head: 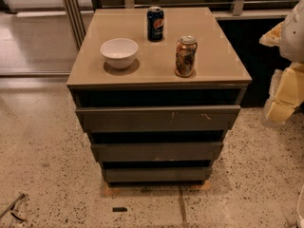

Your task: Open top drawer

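The top drawer (156, 118) is the widest of three dark grey-brown, handleless fronts on a low cabinet, with small pale scratches (204, 115) right of centre. A dark gap runs between it and the cabinet top. Two narrower-looking drawer fronts (156, 151) (156, 174) sit below it. My gripper (281, 101) shows as pale yellow and white parts at the right edge of the camera view. It is to the right of the cabinet well above the top drawer's height, and it does not touch the drawer.
On the tan cabinet top (218, 65) stand a white bowl (118, 52), a blue Pepsi can (155, 23) and a brown patterned can (185, 56). Speckled floor surrounds the cabinet, with a small dark piece (119, 209) in front. Railing posts stand behind.
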